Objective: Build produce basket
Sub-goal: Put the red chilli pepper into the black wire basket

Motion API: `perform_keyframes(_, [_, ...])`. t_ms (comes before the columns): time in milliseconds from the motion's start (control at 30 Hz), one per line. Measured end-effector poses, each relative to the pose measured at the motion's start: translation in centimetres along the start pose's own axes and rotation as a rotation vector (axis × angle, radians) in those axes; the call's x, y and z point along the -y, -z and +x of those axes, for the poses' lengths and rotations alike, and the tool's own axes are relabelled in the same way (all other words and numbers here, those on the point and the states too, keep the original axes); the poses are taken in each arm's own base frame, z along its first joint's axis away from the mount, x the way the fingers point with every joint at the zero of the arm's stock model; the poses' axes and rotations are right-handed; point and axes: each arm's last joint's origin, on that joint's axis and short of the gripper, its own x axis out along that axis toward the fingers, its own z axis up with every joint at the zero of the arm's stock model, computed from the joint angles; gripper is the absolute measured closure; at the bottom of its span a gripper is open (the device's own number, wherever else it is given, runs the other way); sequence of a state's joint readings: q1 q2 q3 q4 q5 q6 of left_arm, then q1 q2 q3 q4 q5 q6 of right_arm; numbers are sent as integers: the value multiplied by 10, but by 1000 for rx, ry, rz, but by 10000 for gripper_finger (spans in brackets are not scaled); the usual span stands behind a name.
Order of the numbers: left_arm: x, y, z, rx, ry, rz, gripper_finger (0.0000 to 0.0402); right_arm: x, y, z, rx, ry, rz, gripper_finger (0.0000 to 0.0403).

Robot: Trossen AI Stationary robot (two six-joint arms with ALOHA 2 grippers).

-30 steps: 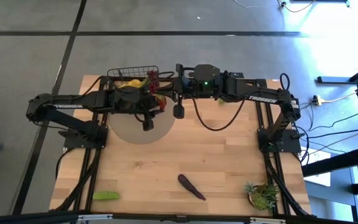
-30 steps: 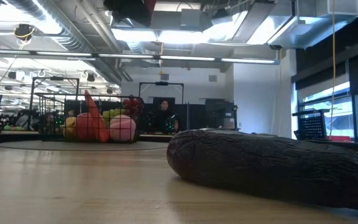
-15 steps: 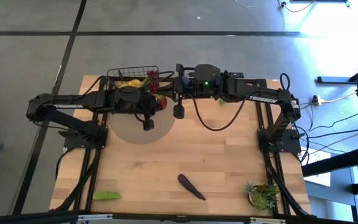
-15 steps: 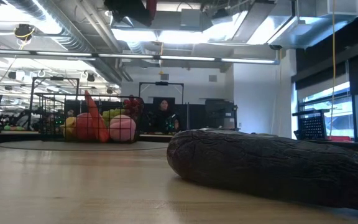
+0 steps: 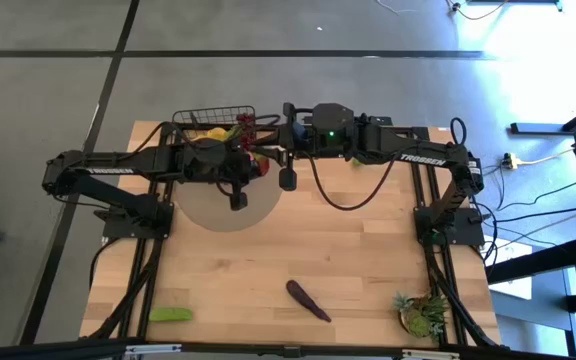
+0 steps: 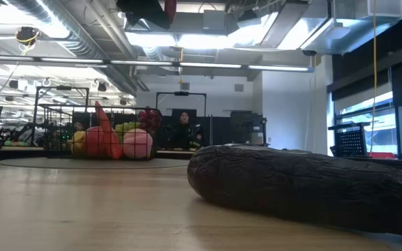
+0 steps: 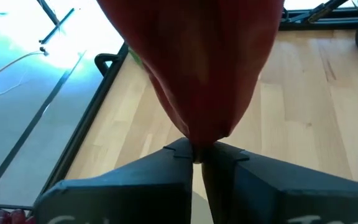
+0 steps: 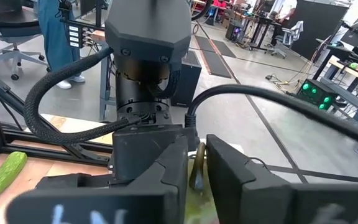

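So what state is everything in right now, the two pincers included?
basket: upright, partly filled with produce.
left pincer: shut on a red fruit, beside the basket.
right pincer: hovering close to the left one.
eggplant: lying loose on the table.
cucumber: lying loose near a table corner.
potted plant: standing at another corner.

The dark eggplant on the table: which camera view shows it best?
The high view: the whole eggplant lies on the table's near part, apart from the basket. In the low view it fills the foreground, cut off. The wrist views do not show it.
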State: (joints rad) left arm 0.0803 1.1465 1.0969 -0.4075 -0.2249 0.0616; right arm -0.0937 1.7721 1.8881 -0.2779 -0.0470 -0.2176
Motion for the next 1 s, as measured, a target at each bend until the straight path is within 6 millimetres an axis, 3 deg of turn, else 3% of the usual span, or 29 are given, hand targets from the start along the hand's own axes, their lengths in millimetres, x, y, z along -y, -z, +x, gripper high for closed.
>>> perform_keyframes(533, [-2,8,-10,-82,2,-15,401,-1,5,0,-54,-11,-32,219])
perform_keyframes(1000, [-23,24,-43,-199,-218,-98,401,0,-3,-14,-44,-10,-77,211])
